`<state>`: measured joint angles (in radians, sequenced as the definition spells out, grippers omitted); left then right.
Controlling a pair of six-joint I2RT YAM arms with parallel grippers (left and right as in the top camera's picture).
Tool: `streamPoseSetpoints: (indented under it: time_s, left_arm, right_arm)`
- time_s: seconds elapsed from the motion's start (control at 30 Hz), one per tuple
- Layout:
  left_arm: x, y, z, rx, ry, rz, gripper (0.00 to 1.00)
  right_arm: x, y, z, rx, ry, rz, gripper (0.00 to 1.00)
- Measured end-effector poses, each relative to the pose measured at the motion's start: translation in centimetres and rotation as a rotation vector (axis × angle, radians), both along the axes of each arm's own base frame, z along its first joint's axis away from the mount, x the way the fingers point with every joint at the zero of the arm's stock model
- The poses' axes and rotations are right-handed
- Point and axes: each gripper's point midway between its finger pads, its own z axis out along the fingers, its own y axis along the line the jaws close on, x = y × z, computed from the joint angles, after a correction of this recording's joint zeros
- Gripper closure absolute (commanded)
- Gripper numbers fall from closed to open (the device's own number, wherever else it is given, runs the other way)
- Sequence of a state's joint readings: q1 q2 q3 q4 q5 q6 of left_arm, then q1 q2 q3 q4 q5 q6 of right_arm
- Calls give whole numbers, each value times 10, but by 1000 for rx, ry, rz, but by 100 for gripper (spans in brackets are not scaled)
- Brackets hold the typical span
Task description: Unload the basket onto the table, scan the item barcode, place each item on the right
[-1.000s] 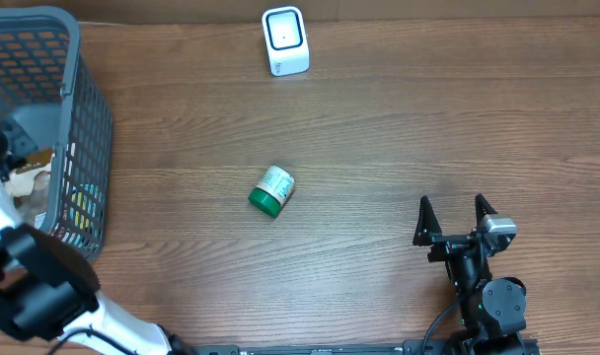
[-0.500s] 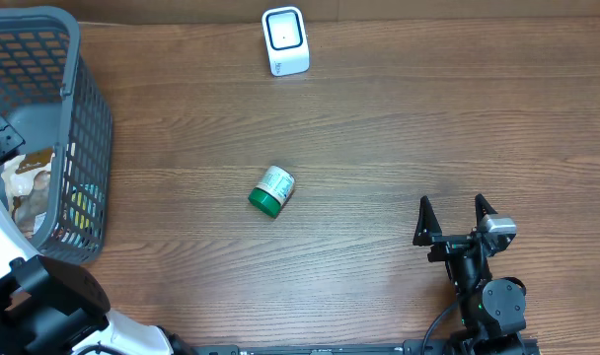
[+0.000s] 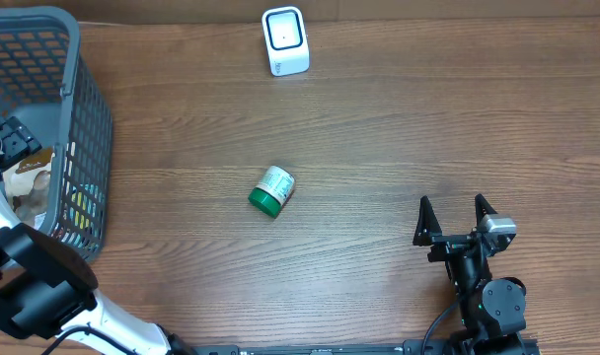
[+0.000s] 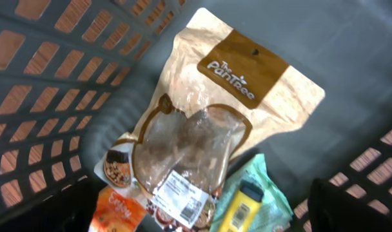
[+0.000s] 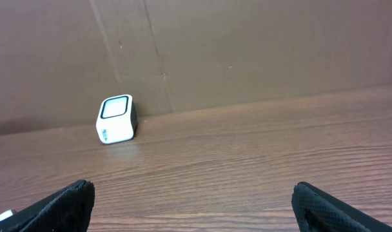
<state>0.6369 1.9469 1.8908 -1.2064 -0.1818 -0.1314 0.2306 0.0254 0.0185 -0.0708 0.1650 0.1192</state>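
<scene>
Left gripper (image 3: pixel 2 144), fingers apart, hung inside basket (image 3: pixel 88 138) over pouch (image 4: pixel 202 129); right gripper (image 3: pixel 452 212), also apart, well outside it. Advice: rise straight, clear of walls.

Tan pouch (image 4: pixel 202 129) lying in grey basket (image 4: pixel 41 77), brown label (image 4: pixel 243 66) reading "The Pantree" in white script, white sticker (image 4: pixel 178 193) print too small to read

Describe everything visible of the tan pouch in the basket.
The pouch is tan and paper-like, with a brown patch reading "The Pantree" and a clear window showing brownish contents. A white barcode sticker sits near its lower end. It lies face up, diagonally, in the grey basket, its lower end touching an orange packet and a teal packet.
</scene>
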Motion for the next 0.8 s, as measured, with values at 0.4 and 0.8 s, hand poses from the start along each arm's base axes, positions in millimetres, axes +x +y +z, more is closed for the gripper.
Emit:
streamPoseSetpoints:
  time_s: [0.4, 0.8]
  left_arm:
    - [22, -8, -93, -179, 107, -164, 14]
    - [21, -9, -129, -224, 168, -181, 30]
  right_arm:
    - [0, 0, 0, 0, 0, 0, 0]
    - [0, 0, 0, 0, 0, 0, 0]
